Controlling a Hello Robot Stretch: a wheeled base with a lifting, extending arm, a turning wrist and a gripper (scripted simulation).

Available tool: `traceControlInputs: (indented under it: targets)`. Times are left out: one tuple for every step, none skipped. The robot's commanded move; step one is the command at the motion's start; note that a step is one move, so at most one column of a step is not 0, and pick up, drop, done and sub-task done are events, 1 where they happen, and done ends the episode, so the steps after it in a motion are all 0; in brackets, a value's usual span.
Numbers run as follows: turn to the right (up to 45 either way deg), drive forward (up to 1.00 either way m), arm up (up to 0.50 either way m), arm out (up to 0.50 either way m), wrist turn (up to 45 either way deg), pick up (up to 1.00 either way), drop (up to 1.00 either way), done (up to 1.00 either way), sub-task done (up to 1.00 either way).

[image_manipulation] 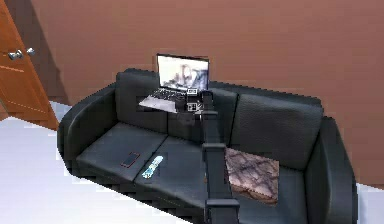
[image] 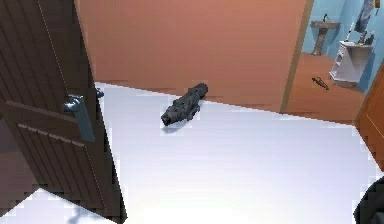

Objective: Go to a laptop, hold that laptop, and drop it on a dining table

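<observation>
Laptop [image_manipulation: 182, 72], just one, is hanging clear above the one sofa [image_manipulation: 285, 125] with the pincer [image_manipulation: 192, 100] holding it; two small things [image_manipulation: 131, 158] are lying on the seat.

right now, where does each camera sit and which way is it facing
Forward view: on the robot, facing ahead and somewhat down at pale floor and a dark door; the dark shape in its bottom right corner may be the robot's.
Arm side view: on the body, facing out sideways at a black sofa with a laptop; the arm rises to the end effector near the laptop.
Both share the pale floor.
</observation>
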Motion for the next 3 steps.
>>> traceControlInputs:
  targets:
    - [0.0, 0.00, 0.16, 0.00, 0.0, 0.00, 0.00, 0.00, 0.00]
    - [0.0, 0.00, 0.00, 0.00, -45.0, 0.00, 0.00, 0.00, 0.00]
    - [0.0, 0.00, 0.00, 0.00, -45.0, 0.00, 0.00, 0.00, 0.00]
